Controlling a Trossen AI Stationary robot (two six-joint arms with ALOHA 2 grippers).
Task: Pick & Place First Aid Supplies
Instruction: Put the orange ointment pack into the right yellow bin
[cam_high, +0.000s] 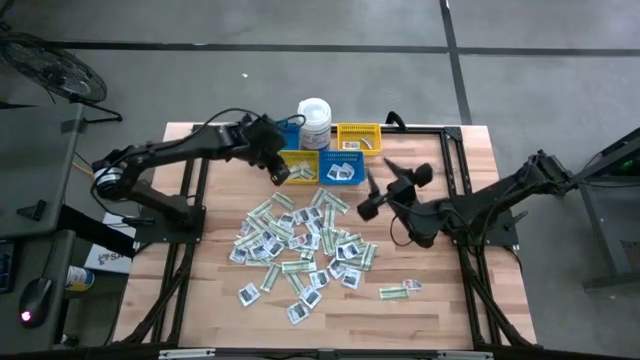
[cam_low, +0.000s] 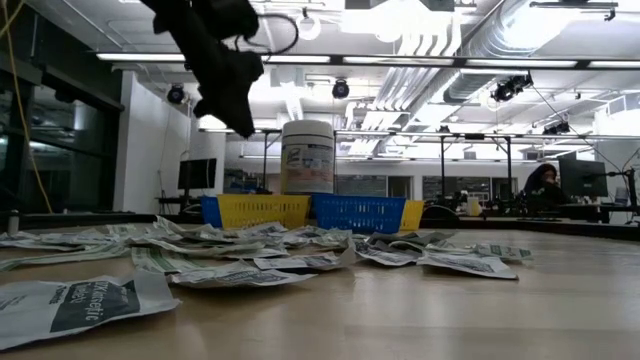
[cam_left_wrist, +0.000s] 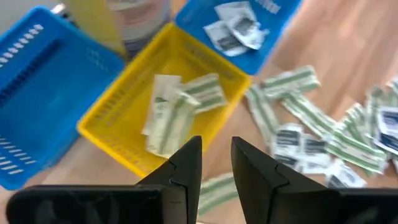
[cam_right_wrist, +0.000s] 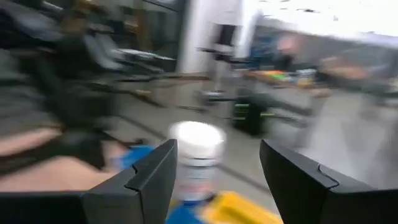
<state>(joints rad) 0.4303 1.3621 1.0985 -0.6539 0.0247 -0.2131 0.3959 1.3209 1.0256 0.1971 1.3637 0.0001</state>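
Many small paper packets (cam_high: 300, 245), white squares and green-and-white strips, lie loose on the wooden table; they also show in the low view (cam_low: 300, 255). My left gripper (cam_left_wrist: 216, 146) hovers over the near edge of a yellow bin (cam_left_wrist: 124, 112) holding green-and-white strips (cam_left_wrist: 177, 109). Its fingers are a little apart and empty; it also shows in the high view (cam_high: 280, 172). A blue bin (cam_left_wrist: 280, 25) beside it holds white square packets (cam_left_wrist: 236, 31). My right gripper (cam_right_wrist: 217, 149) is partly open and empty, raised above the table right of the bins (cam_high: 385, 175), facing the white tub (cam_right_wrist: 198, 155).
A white lidded tub (cam_high: 314, 122) stands at the far edge between another blue bin (cam_high: 290, 135) and another yellow bin (cam_high: 358, 138). One strip (cam_high: 398, 291) lies apart at the near right. Bare wood lies along the table's near edge and at its right side.
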